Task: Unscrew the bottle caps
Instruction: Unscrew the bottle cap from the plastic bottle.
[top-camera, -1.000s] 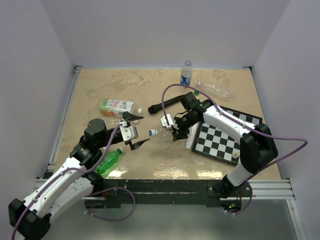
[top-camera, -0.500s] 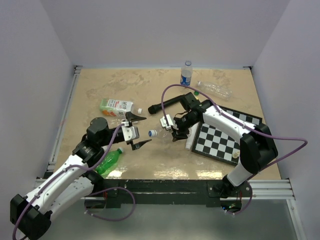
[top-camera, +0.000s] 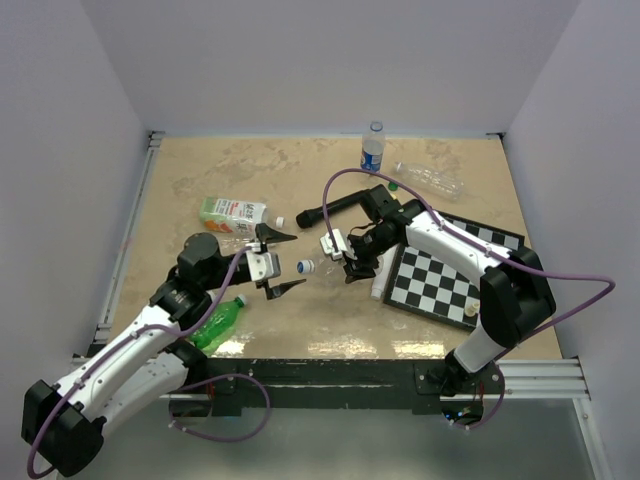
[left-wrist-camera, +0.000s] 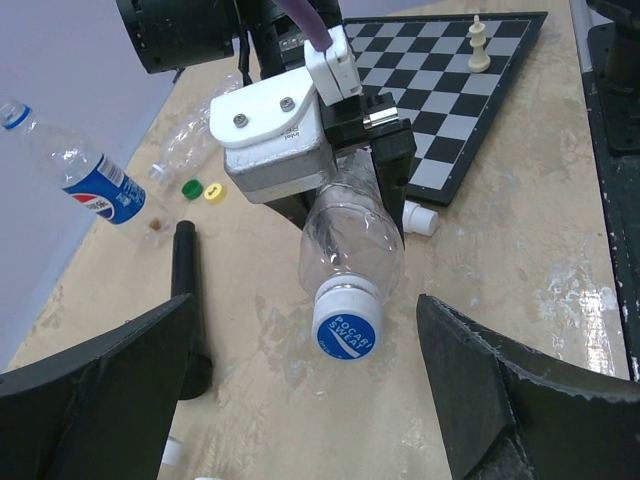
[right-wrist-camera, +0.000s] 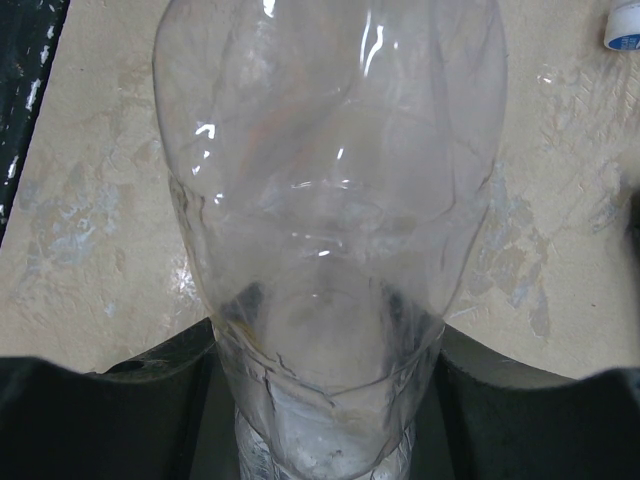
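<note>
Table: tan, mottled top with white walls on three sides.
Right arm: reaches from the lower right toward mid-frame in the overhead view. The right jaws are clamped around the body of the clear bottle.
Left arm: comes up from the lower left. The left jaws stand wide apart, level with the bottle's cap and clear of it.
Chessboard: lies flat at the right of the table, under the right arm.
Clear bottle: held on its side above the table, neck toward the left arm.
Pepsi bottle: upright, top centre.
Green bottle: lying at lower left, beside the left arm.
Blue cap: on the clear bottle's neck, mid-frame.
Loose caps: green cap and yellow cap, side by side on the table.
</note>
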